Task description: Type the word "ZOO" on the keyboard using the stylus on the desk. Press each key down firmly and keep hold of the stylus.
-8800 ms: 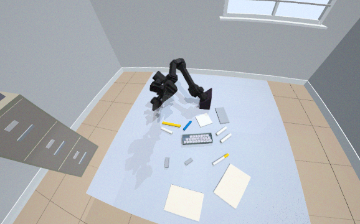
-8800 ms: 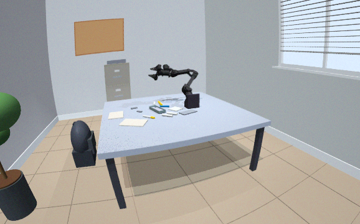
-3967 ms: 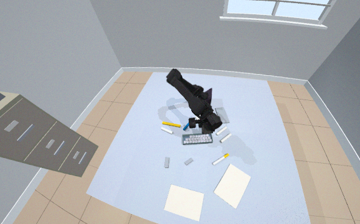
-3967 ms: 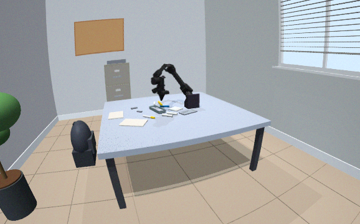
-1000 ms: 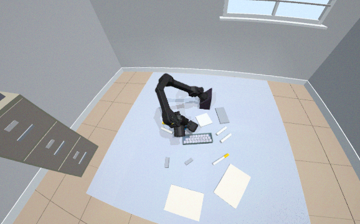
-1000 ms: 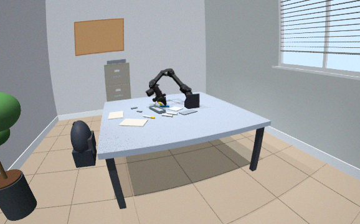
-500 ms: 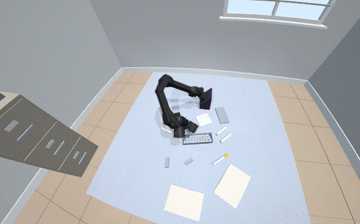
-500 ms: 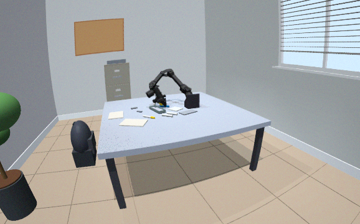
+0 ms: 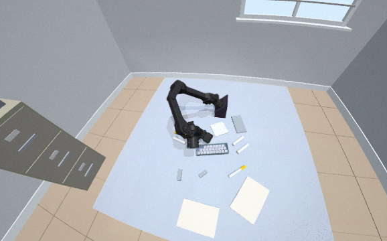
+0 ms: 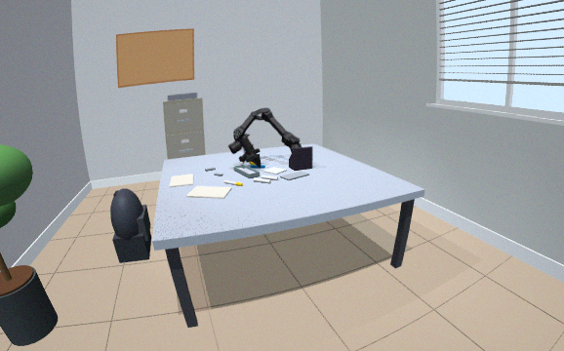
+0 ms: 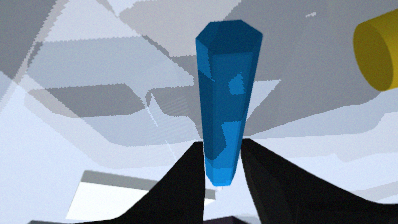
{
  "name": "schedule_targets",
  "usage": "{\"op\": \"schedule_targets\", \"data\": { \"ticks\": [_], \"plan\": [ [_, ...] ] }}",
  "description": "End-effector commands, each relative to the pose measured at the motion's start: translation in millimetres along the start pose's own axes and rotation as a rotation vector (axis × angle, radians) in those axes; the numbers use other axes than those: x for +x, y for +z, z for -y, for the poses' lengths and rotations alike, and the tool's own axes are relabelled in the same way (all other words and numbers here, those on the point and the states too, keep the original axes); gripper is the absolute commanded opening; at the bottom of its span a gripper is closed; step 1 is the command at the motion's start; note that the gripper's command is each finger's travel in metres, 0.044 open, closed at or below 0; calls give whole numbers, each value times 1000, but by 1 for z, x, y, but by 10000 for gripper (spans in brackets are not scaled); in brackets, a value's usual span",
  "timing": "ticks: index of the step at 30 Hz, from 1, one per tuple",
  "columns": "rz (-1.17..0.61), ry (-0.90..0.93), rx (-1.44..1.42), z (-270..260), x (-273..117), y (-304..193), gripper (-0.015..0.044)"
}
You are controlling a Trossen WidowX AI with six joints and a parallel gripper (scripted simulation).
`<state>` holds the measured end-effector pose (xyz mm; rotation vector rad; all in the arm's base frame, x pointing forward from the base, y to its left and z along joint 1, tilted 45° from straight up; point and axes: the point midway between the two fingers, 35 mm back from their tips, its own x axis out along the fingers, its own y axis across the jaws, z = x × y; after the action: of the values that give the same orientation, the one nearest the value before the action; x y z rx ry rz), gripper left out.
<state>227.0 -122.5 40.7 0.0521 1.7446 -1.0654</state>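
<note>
The blue hexagonal stylus (image 11: 225, 100) (image 10: 261, 166) lies at desk level, between the two dark fingertips in the wrist view. My gripper (image 11: 221, 148) (image 10: 259, 165) is shut on it near its tapered end, low over the desk. In the top view the arm hides the stylus and the fingertips. The keyboard (image 9: 212, 149) (image 10: 246, 172) lies on the desk right beside the gripper, its keys facing up. It is not seen in the wrist view.
A yellow cylindrical thing (image 11: 382, 50) lies near the stylus. A white pad (image 9: 219, 128) (image 10: 275, 170) and a grey slab (image 9: 238, 124) lie beyond the keyboard. White sticks (image 9: 242, 148), a yellow-ended marker (image 9: 236, 171), small grey blocks (image 9: 179, 174) and paper sheets (image 9: 197, 217) lie around.
</note>
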Motion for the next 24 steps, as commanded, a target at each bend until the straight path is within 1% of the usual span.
{"op": "schedule_targets", "data": {
  "ticks": [1, 6, 14, 18, 24],
  "plan": [
    [0, 1, 1, 0, 0, 0, 0],
    [0, 2, 1, 0, -6, -3, 0],
    [-1, 2, -1, 0, -42, -24, 0],
    [-1, 2, -1, 0, -43, -25, 0],
    [92, 82, -81, -13, -39, -21, 0]
  ]
}}
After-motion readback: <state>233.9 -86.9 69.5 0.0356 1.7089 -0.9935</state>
